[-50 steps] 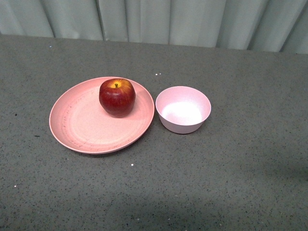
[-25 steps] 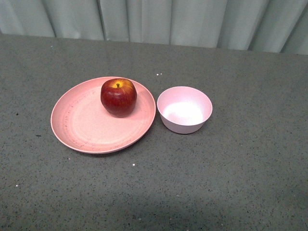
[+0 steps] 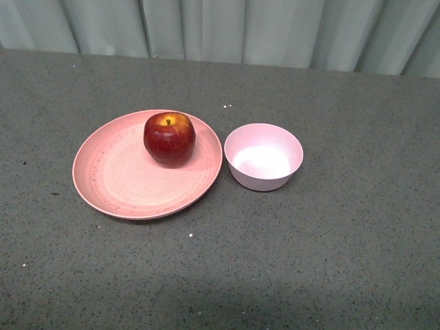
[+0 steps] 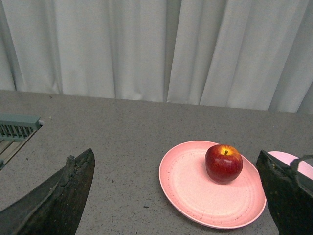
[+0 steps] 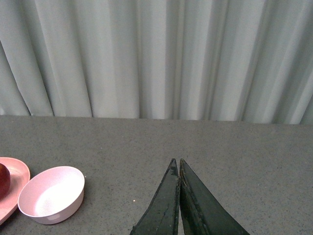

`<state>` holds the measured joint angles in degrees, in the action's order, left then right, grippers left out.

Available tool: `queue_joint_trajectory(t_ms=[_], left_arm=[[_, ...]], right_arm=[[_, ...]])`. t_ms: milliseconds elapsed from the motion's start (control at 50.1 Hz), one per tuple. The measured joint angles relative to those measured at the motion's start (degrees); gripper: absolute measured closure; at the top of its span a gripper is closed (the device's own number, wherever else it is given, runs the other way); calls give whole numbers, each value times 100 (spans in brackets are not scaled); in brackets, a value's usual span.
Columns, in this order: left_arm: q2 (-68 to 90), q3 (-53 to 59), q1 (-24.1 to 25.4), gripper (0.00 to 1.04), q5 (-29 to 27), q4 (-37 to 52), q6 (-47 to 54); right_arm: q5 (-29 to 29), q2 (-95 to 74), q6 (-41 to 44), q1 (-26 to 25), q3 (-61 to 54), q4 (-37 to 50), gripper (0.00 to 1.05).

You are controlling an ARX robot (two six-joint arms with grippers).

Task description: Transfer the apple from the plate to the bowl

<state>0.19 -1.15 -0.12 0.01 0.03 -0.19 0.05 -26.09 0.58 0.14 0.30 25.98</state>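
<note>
The dark-red apple (image 3: 169, 138) stands upright on the far right part of the salmon-pink plate (image 3: 117, 179). The pale pink bowl (image 3: 263, 156) stands empty just right of the plate, close to its rim. Neither gripper shows in the front view. In the left wrist view my left gripper (image 4: 178, 161) is open and empty, its fingers (image 4: 63, 196) wide apart, with the apple (image 4: 223, 163) and plate (image 4: 190, 183) ahead between them. In the right wrist view my right gripper (image 5: 176, 161) is shut and empty, well to the right of the bowl (image 5: 51, 194).
The grey speckled table (image 3: 330, 261) runs back to a pale curtain (image 3: 227, 27). A greenish slotted rack (image 4: 17, 127) sits at the table's edge in the left wrist view.
The plate, apple and bowl sit a few pixels further right in the front view than one second ago; since half a second ago nothing has moved.
</note>
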Motion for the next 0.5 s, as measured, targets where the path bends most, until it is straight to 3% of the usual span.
queue_joint_trajectory(t_ms=[499], left_arm=[[0, 0, 0, 7, -2, 0, 0]], right_arm=[[0, 1235, 0, 0, 0, -1200, 104]])
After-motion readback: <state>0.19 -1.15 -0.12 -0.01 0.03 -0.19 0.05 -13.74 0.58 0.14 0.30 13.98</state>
